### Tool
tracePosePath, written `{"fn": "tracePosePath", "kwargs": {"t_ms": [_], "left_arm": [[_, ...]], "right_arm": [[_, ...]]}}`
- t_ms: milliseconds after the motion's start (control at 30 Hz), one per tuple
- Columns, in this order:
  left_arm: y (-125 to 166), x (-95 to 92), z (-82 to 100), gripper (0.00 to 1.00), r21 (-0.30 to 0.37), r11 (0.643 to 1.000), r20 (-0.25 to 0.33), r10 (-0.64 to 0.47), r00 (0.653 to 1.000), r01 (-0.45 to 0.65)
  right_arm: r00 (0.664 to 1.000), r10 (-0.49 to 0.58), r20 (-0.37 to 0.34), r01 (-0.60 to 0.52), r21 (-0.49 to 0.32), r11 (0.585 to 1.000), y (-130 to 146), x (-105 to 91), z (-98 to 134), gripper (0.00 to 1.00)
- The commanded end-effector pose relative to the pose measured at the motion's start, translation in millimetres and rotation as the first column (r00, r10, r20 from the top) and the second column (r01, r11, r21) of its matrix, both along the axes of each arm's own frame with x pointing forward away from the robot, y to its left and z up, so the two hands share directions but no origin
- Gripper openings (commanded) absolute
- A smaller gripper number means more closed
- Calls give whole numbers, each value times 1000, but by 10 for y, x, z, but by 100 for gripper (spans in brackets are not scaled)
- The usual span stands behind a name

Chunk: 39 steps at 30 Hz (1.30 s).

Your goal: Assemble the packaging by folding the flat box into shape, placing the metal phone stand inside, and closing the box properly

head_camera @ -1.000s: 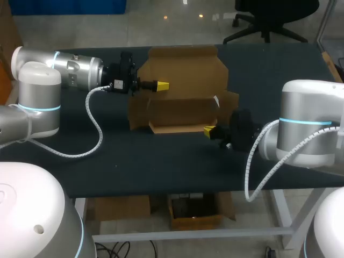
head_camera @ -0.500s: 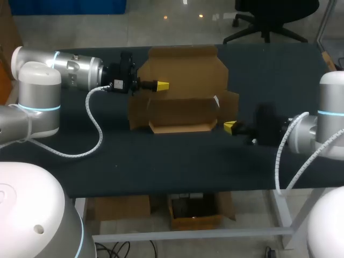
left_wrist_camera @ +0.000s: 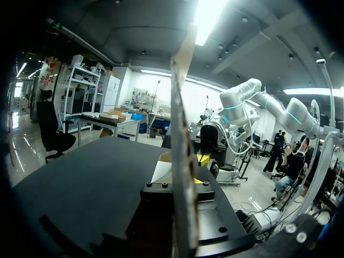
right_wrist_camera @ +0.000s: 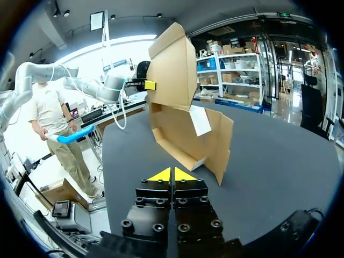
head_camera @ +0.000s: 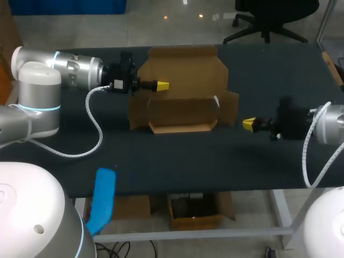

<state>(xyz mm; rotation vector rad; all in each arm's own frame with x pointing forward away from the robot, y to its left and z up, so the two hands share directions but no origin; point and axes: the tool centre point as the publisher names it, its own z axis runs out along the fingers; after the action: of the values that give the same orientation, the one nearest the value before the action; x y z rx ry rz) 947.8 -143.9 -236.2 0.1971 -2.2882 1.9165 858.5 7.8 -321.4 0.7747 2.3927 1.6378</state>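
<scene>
While the right arm's fingers are pressed tip to tip with nothing between them, they hang over the tabletop toward its right edge. The box lies straight ahead of them, apart from the tips, with its side flap and a white label turned their way.

From above, the box's long axis runs along the tabletop's far edge, parallel to the line of those fingers. Any push from the right would therefore meet the short end first. The left arm's fingers are the nearer pair. They appear clamped on the raised lid panel near its left edge, and the left wrist view shows that panel edge-on, running out from between them.

The tray part is half formed and stands at the middle of the tabletop, towards the far edge. I cannot find the phone stand in any view.

Bare dark tabletop lies between the box and the near edge, and likewise between the box and the right fingers, so I judge the approach clear. A blue object shows at the near edge toward the left corner.
</scene>
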Motion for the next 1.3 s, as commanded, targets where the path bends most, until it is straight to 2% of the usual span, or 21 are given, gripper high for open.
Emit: {"fn": "tracePosePath", "kwargs": {"t_ms": [33, 133, 500, 1300], "left_arm": [[1, 8, -39, 0, 1, 1000, -1, -4, 1000, 4], [1, 8, -39, 0, 1, 1000, -1, -4, 1000, 4], [1, 8, -39, 0, 1, 1000, -1, -4, 1000, 4], [1, 8, -39, 0, 1, 1000, -1, -4, 1000, 4]], "right_arm": [[999, 51, -14, -51, 11, 999, -139, -48, 74, 0], [999, 47, -13, -46, 1, 999, -216, -44, 63, 0], [998, 57, -15, -57, 39, 998, -420, 2, 29, 0], [997, 74, -22, -74, 22, 997, -377, 252, 30, 0]]}}
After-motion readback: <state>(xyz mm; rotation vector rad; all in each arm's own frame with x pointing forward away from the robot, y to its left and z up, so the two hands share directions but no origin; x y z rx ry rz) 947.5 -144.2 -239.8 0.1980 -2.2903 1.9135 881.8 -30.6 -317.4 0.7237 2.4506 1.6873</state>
